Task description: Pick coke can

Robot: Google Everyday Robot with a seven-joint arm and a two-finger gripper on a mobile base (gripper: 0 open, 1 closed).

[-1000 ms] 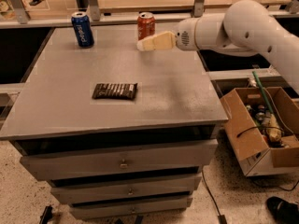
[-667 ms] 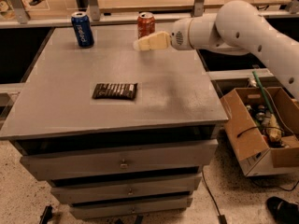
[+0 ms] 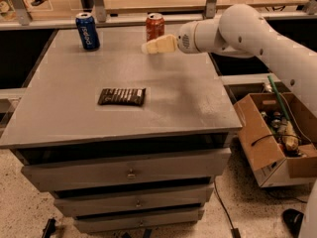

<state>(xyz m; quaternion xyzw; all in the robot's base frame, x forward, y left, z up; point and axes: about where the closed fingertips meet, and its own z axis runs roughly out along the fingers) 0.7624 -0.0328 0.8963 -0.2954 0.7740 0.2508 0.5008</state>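
Observation:
The coke can (image 3: pixel 154 27), red-orange with a silver top, stands upright at the far edge of the grey table (image 3: pixel 188 98). My gripper (image 3: pixel 148 47), cream-coloured on a white arm reaching in from the right, is just in front of the can and slightly to its right, close to it, pointing left. Nothing shows between the fingers.
A blue Pepsi can (image 3: pixel 87 31) stands at the far left of the table. A dark snack bar in its wrapper (image 3: pixel 122 96) lies in the middle. A rail (image 3: pixel 124 20) runs behind the table. An open cardboard box (image 3: pixel 275 135) of clutter sits on the floor at right.
My gripper has moved left along the far part of the table and now sits closer in front of the coke can. The cans and the bar have not moved.

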